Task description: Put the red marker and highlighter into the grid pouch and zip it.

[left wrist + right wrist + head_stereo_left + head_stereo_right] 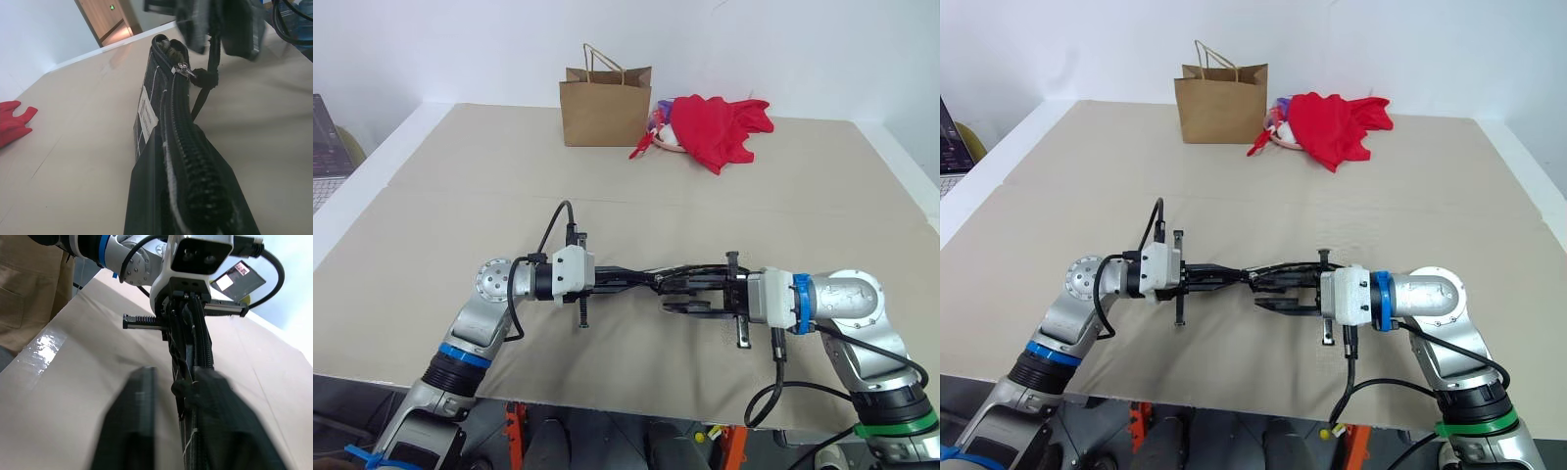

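With the left gripper [607, 279] clamping the pouch [161, 112] edge-up, the right gripper [690, 294], whose fingers look parted around the pull [183, 69], should pinch it and draw straight along the zipper.

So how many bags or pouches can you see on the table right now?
2. A brown paper bag stands at the far edge beside a red cloth heap. The grid pouch is held up near the front between the two arms. Others may be hidden behind the bag.

Silver arms [480, 318]; blue bands; black cables
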